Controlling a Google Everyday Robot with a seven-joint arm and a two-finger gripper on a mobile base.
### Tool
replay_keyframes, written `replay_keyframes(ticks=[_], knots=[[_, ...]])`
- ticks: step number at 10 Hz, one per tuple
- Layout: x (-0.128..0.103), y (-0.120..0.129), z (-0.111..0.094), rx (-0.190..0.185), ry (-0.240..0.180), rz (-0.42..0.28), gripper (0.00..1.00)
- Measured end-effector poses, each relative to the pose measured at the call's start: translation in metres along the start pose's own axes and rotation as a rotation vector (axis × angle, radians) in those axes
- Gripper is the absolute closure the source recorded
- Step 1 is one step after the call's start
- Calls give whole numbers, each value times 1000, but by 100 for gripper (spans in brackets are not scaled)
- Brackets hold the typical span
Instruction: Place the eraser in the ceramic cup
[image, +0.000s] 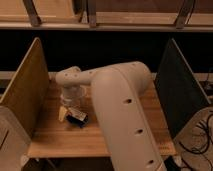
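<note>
Tool hangs wide and empty just above the eraser on the counter. Risk: the adjoining cup gets pinched too, spoiling the grasp.

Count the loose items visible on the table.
2: the eraser on the table's left side, a cup close beside it. The end effector hangs just above them; the arm may hide more.

eraser: small dark-and-white block, apparently lying flat, left side of the table
gripper: just behind the eraser
</note>
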Motion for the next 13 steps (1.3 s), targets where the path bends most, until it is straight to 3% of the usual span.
replay_keyframes(ticks=[2, 7, 10, 13], knots=[[-1, -5, 10, -13, 37, -2, 32], [-21, 1, 19, 11, 98, -63, 84], [-34, 7, 17, 32, 109, -101, 87], [-61, 31, 6, 74, 122, -195, 87]])
